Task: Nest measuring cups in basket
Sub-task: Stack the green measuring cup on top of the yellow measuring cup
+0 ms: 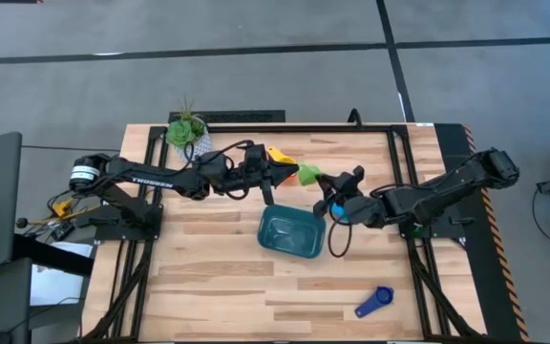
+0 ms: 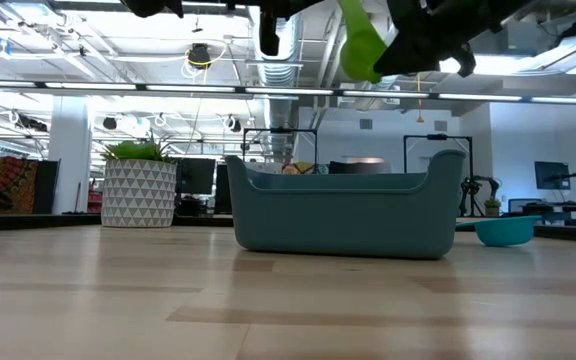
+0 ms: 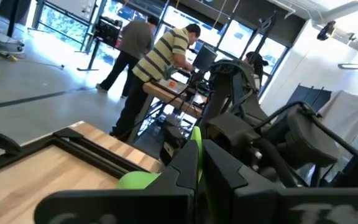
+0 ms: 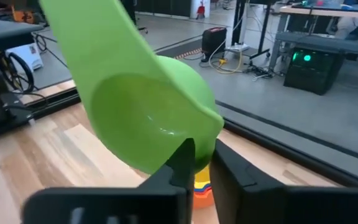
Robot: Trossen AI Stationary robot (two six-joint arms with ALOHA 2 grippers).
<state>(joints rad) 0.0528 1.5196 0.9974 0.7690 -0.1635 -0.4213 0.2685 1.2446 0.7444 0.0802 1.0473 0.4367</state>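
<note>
Gripping one bright green plastic measuring cup from both sides, the left gripper and right gripper hold it aloft just beyond the teal rounded plastic basket. Mistimed release could drop it outside; the dark blue cup waits well apart.

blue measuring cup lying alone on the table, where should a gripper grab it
Grip the blue cup by its flat handle, coming straight down and closing across its narrow width. It lies alone on the table, handle sticking out clear of the bowl. The right gripper is nearer, but both it and the left gripper hold the green cup.
</note>
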